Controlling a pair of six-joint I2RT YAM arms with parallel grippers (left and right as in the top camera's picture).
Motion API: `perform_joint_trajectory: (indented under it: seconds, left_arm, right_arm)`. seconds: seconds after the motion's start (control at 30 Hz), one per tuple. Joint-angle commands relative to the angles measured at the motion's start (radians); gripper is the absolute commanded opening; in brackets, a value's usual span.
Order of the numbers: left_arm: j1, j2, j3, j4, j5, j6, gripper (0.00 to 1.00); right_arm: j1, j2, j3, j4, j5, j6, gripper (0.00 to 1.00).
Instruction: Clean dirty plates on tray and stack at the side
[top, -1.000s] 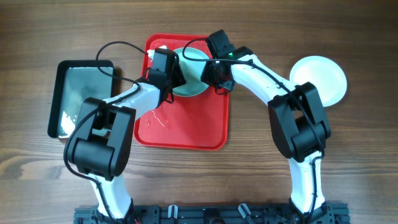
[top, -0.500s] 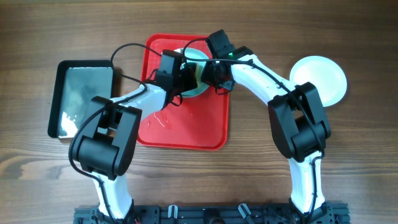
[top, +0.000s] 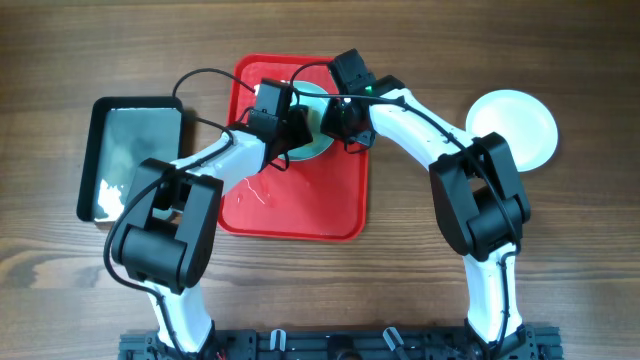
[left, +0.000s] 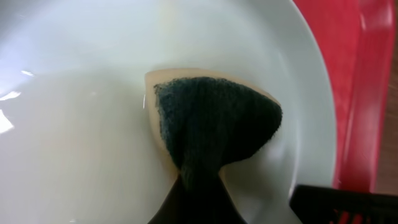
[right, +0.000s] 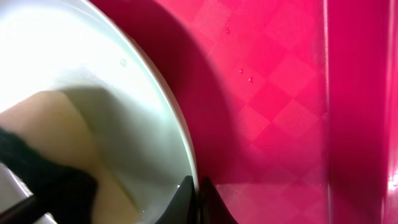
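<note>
Turquoise plate (top: 318, 150) flanked by inward-angled left end effector (top: 292, 128) and right end effector (top: 335, 118).

Bright, even overhead light; glare on the black tray (top: 135, 140); wrist views blurred, plate (left: 93, 124) washed out.

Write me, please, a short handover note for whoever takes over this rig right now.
Left gripper: shut on the sponge, which is pressed onto the turquoise plate.
Right gripper: fingers shut on that plate's rim, steadying it.
Things: the turquoise plate sits at the far end of the red tray. The white plate lies on the table, right of the tray.
Done: the white plate appears to be set aside.
Left: finish scrubbing, then stack the turquoise plate on the white one. Only two plates show.
</note>
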Motion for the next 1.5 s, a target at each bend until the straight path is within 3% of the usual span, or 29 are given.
perform_joint_trajectory:
  seconds: [0.0,0.4,0.6,1.07,1.23,1.47]
  left_arm:
    - [0.042,0.016,-0.038,-0.025,-0.221,0.016,0.04]
    - [0.074,0.016,-0.038,0.156,-0.226,0.019,0.04]
    - [0.073,0.018,-0.038,0.188,-0.138,0.011,0.04]
    - [0.049,0.047,-0.038,0.084,0.005,0.051,0.04]
    - [0.057,0.043,-0.038,0.001,-0.032,0.146,0.04]
    - [0.102,-0.006,-0.038,-0.068,-0.101,0.183,0.04]
  right_arm:
    - [0.001,0.023,-0.002,-0.006,0.006,-0.011,0.04]
    - [0.001,0.023,-0.002,-0.009,0.003,-0.029,0.04]
    - [0.001,0.023,-0.002,-0.010,0.001,-0.029,0.04]
    - [0.001,0.023,-0.002,-0.009,-0.001,-0.029,0.04]
    - [0.001,0.023,-0.002,-0.009,-0.001,-0.029,0.04]
    - [0.001,0.022,-0.002,-0.009,0.000,-0.029,0.04]
